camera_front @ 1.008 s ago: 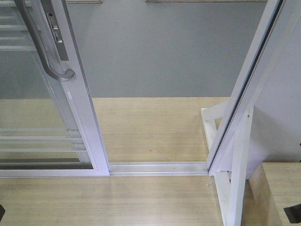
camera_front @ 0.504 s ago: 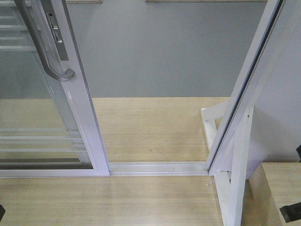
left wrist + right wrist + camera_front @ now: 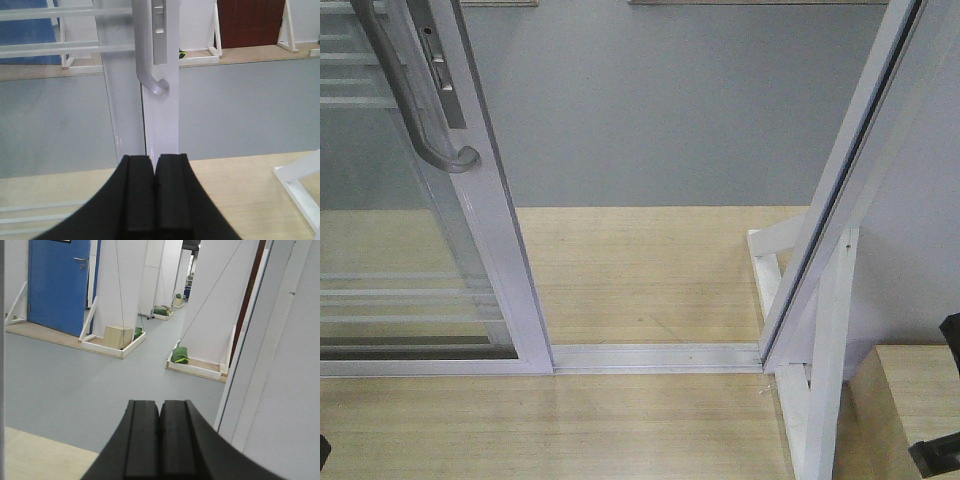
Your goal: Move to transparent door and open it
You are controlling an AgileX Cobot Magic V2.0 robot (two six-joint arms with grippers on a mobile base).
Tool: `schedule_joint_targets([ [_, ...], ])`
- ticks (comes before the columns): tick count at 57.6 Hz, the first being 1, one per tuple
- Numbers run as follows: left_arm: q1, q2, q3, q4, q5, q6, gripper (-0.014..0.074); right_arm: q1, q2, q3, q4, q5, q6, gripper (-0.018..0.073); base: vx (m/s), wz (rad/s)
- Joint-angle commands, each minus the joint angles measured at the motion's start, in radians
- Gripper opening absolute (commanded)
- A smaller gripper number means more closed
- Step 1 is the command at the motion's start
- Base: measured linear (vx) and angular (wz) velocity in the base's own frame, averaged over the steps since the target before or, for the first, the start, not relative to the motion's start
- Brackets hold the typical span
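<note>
Left wrist view: my left end effector has its pads pressed together, holding nothing, with the transparent door straight ahead of it and its grey handle above the fingertips, not touching. Right end effector is likewise pinched closed and empty, facing grey floor through the gap, white frame just to its right.

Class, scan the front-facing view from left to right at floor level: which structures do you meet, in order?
Transparent door → its white upright with the grey pull handle → open floor track → slanted white door frame → white brace → wooden platform.
</note>
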Motion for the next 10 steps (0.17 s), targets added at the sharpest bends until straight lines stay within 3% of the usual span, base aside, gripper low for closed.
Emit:
schedule_joint_targets([
  [1,-0.001,-0.013,0.028,-0.011,-0.078,-0.003,0.0004,-0.007,-0.014,0.014,-0.010,-0.075,-0.004,0.0002,0.00,0.00],
  [10,-0.001,-0.013,0.028,-0.011,-0.078,-0.003,0.0004,-0.007,-0.014,0.014,-0.010,-0.075,-0.004,0.0002,0.00,0.00],
])
